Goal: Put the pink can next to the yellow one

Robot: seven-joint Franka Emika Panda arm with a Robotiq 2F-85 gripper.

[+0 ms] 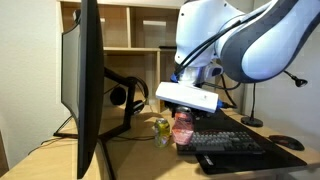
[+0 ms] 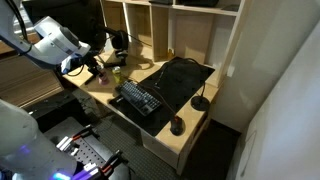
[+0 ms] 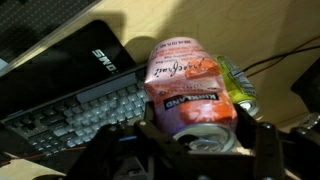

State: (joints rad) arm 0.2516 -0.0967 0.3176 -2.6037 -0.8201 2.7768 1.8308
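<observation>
The pink can (image 3: 188,85), with reddish and white markings and a silvery top, sits between the fingers of my gripper (image 3: 200,135), which is shut on it. In an exterior view the pink can (image 1: 184,127) hangs just under the gripper (image 1: 188,100), close to the desk. The yellow-green can (image 3: 238,85) lies right beside it, partly hidden behind it; in an exterior view the yellow can (image 1: 161,127) stands just beside the pink one. In the high exterior view the gripper (image 2: 92,62) is over the cans at the desk's far corner, where they are small but can be told apart.
A black keyboard (image 1: 235,145) and dark desk mat (image 2: 185,80) lie close by. A monitor (image 1: 88,80), black headphones (image 1: 128,93), a mouse (image 1: 288,143) and a lamp stand (image 1: 250,120) stand around. Shelves (image 2: 190,25) rise behind the desk.
</observation>
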